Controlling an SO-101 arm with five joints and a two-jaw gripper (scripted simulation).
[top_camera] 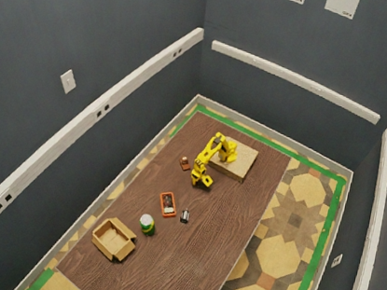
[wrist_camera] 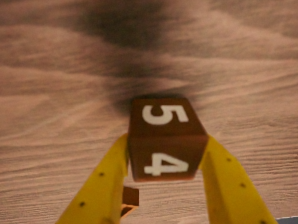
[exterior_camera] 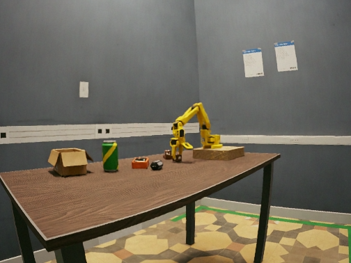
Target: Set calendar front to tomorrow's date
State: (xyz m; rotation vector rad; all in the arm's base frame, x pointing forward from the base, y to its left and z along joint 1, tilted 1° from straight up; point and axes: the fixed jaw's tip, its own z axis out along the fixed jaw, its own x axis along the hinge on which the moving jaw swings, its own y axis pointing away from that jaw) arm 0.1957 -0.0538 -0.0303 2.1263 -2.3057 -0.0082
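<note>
My gripper (exterior_camera: 177,158) (wrist_camera: 167,150) is shut on a brown cube (wrist_camera: 167,137) (exterior_camera: 179,158), low at the table top; whether the cube touches it I cannot tell. In the wrist view a white 5 shows on its upper face and a white 4 on the face below, both turned sideways. In the top view the cube is hidden by the gripper. The small brown calendar (top_camera: 185,163) (exterior_camera: 168,154) stands to the left of the gripper with one cube on it; its digit is too small to read. A brown corner of something shows behind the left finger in the wrist view.
An orange tray (top_camera: 162,202) (exterior_camera: 140,166) with small things inside, a dark object (top_camera: 184,215) (exterior_camera: 157,165), a green can (top_camera: 147,225) (exterior_camera: 110,156) and an open cardboard box (top_camera: 113,239) (exterior_camera: 72,167) stand farther from the arm's base block (top_camera: 241,165) (exterior_camera: 219,153).
</note>
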